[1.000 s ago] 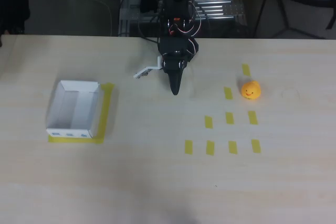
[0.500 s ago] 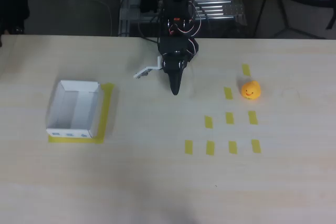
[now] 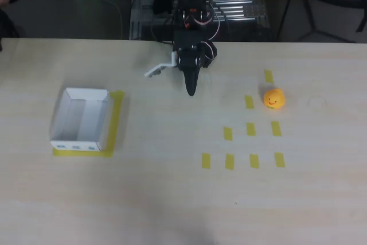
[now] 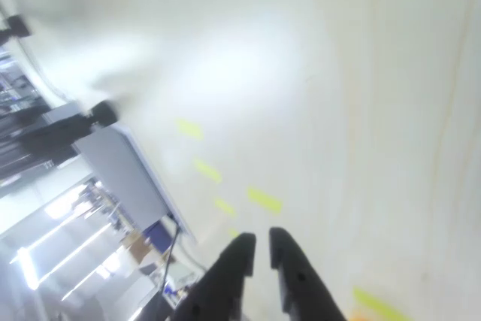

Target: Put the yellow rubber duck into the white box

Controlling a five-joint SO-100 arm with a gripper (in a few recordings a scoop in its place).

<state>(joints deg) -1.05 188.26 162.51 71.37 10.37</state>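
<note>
I'm seeing the gripper [image 3: 191, 89] hanging with fingers pressed nearly together, gripping nothing; yellow rubber duck [image 3: 274, 98] sitting well right, white box [image 3: 82, 120] far left.

Overhead view evenly lit; wrist view overexposed, blurred

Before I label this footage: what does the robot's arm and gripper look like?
The arm is black, with red and dark cables looped over its upper joints. The gripper has black fingers tapering to narrow rounded tips. A small white bracket sticks out from its side in the overhead view.
</note>
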